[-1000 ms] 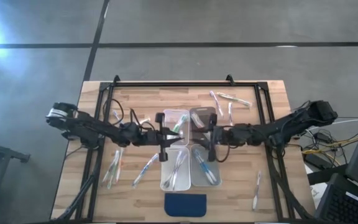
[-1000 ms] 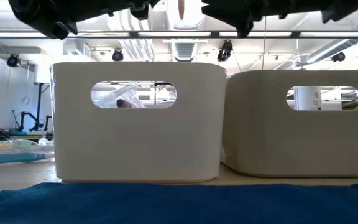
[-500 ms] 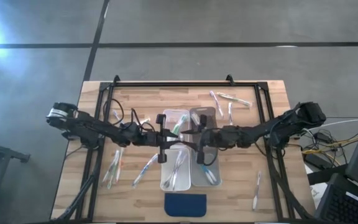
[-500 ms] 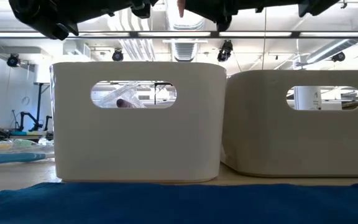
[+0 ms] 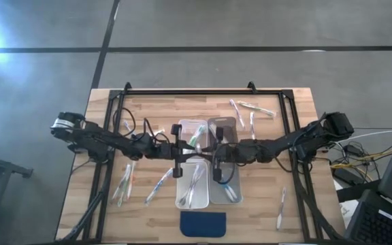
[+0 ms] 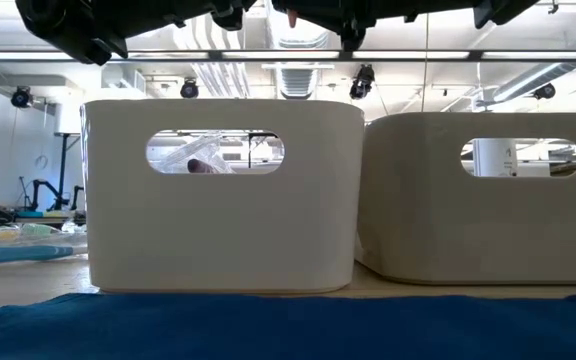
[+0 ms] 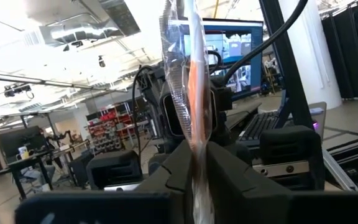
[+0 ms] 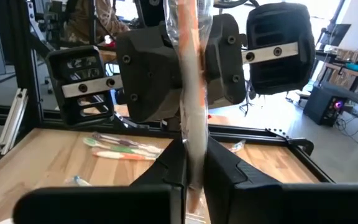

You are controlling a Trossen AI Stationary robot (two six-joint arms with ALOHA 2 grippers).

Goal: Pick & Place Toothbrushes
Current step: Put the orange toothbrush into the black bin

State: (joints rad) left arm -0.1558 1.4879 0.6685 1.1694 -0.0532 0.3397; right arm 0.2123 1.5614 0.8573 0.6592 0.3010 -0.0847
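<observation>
From above, both arms reach in over the middle of the wooden table (image 5: 155,109), the left gripper (image 5: 180,152) and the right gripper (image 5: 216,155) meeting nose to nose above the four clear bins (image 5: 208,192); toothbrushes (image 5: 124,182) lie loose on the boards to the left, more sit near the far edge and along the right side, and several rest inside the bins, with the dark blue pad (image 5: 203,223) at the near edge. At table height, two pale bin walls fill the picture behind the pad, and the grippers hang just above them at the top edge. Through the left wrist camera, the left fingers (image 7: 173,171) have eased open a little around a wrapped orange toothbrush (image 7: 188,81) standing upright, the other gripper right behind it. Through the right wrist camera, the right fingers (image 8: 225,168) are clamped on that same wrapped toothbrush, so both grippers hold it between them.
</observation>
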